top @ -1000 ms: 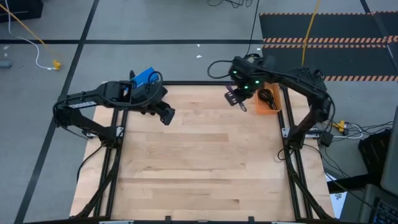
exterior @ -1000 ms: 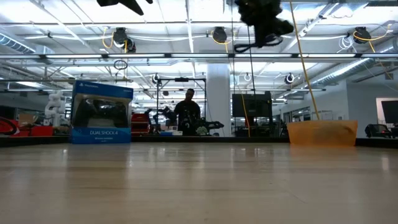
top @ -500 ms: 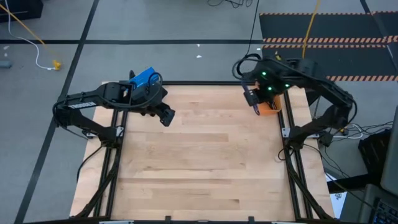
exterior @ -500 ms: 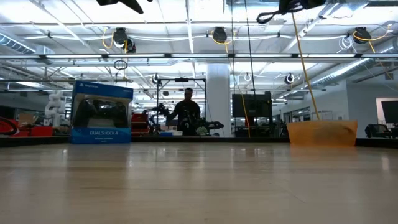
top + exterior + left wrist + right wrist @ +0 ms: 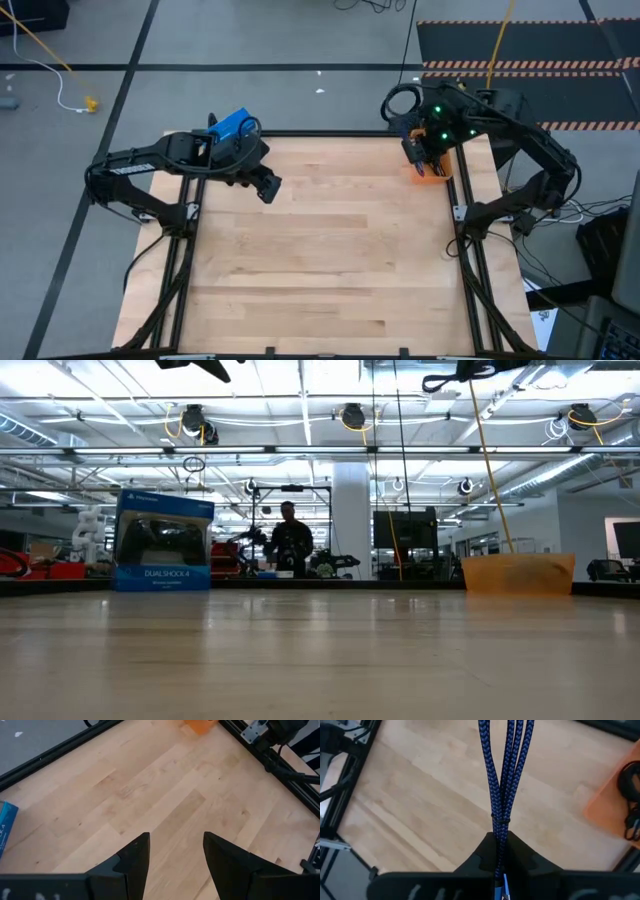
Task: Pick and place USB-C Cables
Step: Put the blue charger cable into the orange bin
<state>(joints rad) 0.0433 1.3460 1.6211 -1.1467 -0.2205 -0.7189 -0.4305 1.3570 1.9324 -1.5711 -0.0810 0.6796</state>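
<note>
Over the orange bin (image 5: 437, 170) at the table's (image 5: 320, 260) far right corner, the right gripper (image 5: 500, 851) is clenching the blue cable (image 5: 501, 775); black cables (image 5: 632, 795) are lying inside. Left gripper (image 5: 172, 851) is hanging parted near the blue box (image 5: 232, 124). A person (image 5: 287, 540) is standing beyond.

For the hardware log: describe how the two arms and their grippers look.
Both arms are dark, slender and jointed. The left arm carries a pale label strip; its gripper has two broad, matte black wedge fingers. The right arm shows green indicator lights and a looped black wire; its gripper is black too.
</note>
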